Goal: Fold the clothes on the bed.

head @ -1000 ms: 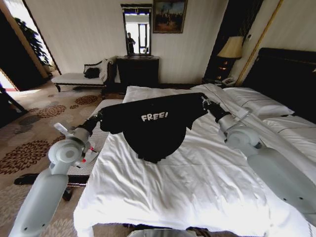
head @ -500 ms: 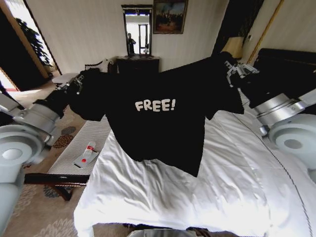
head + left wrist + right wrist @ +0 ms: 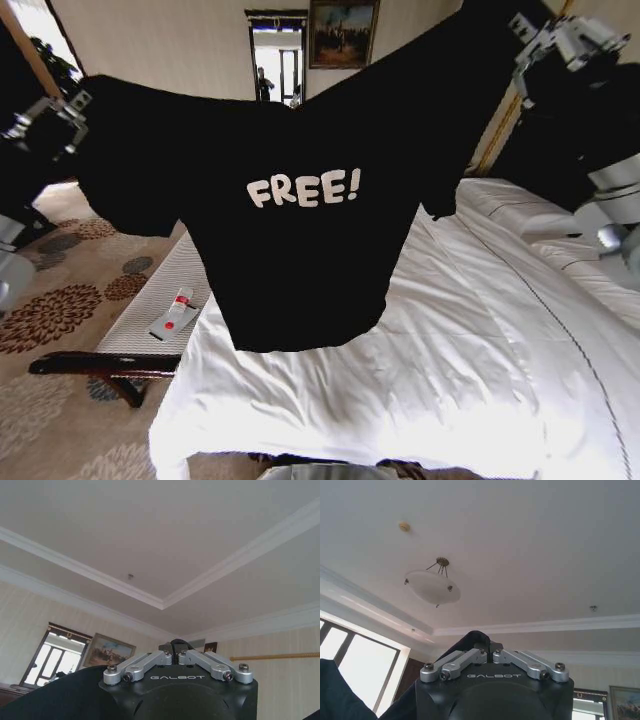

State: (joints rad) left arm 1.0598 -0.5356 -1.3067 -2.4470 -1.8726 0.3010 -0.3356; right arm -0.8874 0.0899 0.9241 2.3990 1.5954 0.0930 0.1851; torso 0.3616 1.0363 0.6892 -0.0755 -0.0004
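Note:
The clothes are one black T-shirt (image 3: 300, 250) with white "FREE!" lettering, held up high and spread wide, chest toward me, its hem hanging over the near left part of the bed (image 3: 450, 360). My left gripper (image 3: 62, 108) is shut on the shirt's left shoulder edge at the upper left. At the upper right, my right gripper (image 3: 535, 35) is shut on the other shoulder. In the left wrist view the left gripper (image 3: 175, 651) points at the ceiling with black cloth pinched in it. The right gripper (image 3: 486, 647) points upward likewise, with black cloth in it.
A narrow white striped bench (image 3: 160, 300) stands along the bed's left side with a small red and white object (image 3: 172, 312) on it. Patterned carpet (image 3: 60, 300) lies to the left. White pillows (image 3: 520, 210) and a dark headboard (image 3: 560, 140) are at the right.
Both arms have risen and spread apart, lifting the T-shirt off the bed's surface to hang high and stretched between them.

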